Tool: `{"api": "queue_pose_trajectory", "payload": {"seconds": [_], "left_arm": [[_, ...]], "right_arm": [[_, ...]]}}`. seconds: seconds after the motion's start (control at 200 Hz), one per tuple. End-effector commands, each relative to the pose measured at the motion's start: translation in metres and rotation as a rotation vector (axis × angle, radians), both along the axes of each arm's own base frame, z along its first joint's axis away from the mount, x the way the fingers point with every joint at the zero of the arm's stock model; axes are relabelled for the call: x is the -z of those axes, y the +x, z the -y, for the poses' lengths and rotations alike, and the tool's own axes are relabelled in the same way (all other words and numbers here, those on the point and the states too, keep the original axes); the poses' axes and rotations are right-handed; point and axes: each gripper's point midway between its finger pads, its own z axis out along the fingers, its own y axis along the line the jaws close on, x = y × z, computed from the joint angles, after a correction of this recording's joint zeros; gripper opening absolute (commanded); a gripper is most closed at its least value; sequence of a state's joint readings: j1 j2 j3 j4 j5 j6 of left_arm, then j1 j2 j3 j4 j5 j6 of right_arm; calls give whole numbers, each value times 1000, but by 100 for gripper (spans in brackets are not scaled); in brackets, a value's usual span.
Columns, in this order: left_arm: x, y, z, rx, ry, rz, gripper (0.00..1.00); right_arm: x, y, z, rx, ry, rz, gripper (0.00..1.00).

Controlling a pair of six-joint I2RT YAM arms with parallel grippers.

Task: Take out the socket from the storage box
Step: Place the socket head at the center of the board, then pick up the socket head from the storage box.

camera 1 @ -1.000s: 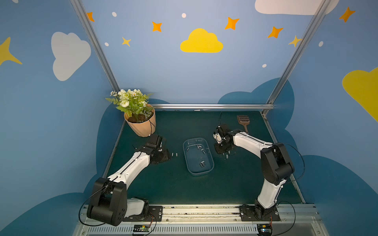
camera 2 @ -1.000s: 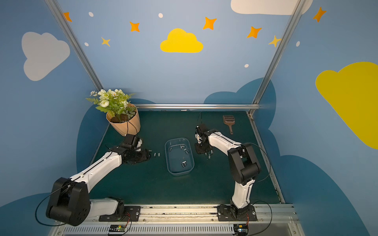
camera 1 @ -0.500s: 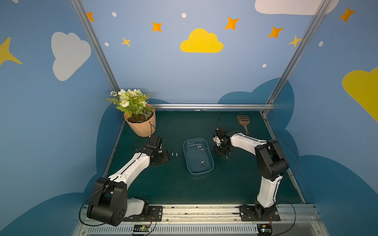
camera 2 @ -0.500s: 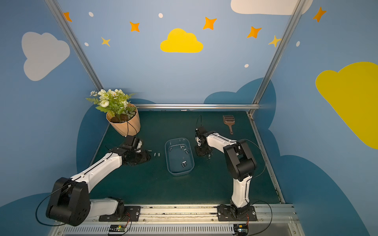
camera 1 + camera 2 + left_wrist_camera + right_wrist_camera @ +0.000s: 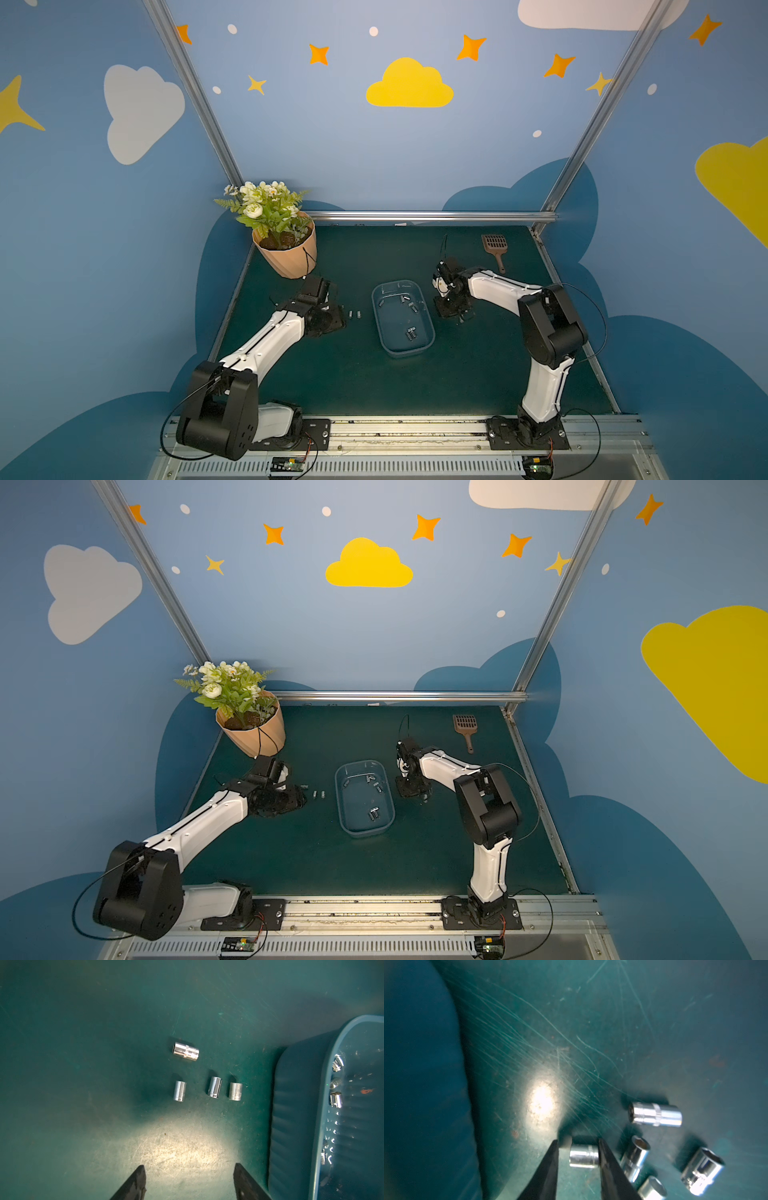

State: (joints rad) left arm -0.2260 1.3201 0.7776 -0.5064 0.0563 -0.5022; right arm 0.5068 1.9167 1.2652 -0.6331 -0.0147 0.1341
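Observation:
The storage box (image 5: pixel 402 353) (image 5: pixel 365 832), a see-through bluish tub, sits mid-table with several chrome sockets (image 5: pixel 410 333) in it. My right gripper (image 5: pixel 577 1140) (image 5: pixel 453 309) is low over the mat just right of the box. It is open: a socket (image 5: pixel 584 1156) lies between the fingers, against one and apart from the other. Several more sockets (image 5: pixel 656 1114) lie on the mat beside it. My left gripper (image 5: pixel 189 1164) (image 5: pixel 332 320) stands open and empty left of the box wall (image 5: pixel 295 1115), with several sockets (image 5: pixel 185 1052) on the mat ahead.
A peach flowerpot (image 5: pixel 286 257) with white flowers stands at the back left, close behind my left wrist. A brown slotted scoop (image 5: pixel 495 247) lies at the back right. A metal rail (image 5: pixel 428 216) runs along the back edge.
The right gripper's jaws have parted, and the socket now lies loose between them on the mat. The right elbow has swung a little. The left arm has not moved.

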Motion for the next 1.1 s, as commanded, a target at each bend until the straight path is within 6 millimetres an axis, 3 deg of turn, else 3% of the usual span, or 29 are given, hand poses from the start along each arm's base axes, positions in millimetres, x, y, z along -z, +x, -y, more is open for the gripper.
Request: {"api": "queue_pose_trajectory", "payload": {"seconds": [0.0,0.37,0.596,0.821,1.096], "left_arm": [[-4,0,1,-2,-16,14,68],[-9,4,6,12,-38,26,68],[-23,10,14,33,-67,61,68],[-39,17,25,52,-84,105,68],[-72,37,57,157,-92,177,68]], "right_arm": [[-19,2,1,6,2,32,37],[-55,4,2,1,25,97,39],[-76,4,4,-3,41,139,39],[-80,3,2,14,82,135,40],[-83,1,3,24,93,139,40]]}}
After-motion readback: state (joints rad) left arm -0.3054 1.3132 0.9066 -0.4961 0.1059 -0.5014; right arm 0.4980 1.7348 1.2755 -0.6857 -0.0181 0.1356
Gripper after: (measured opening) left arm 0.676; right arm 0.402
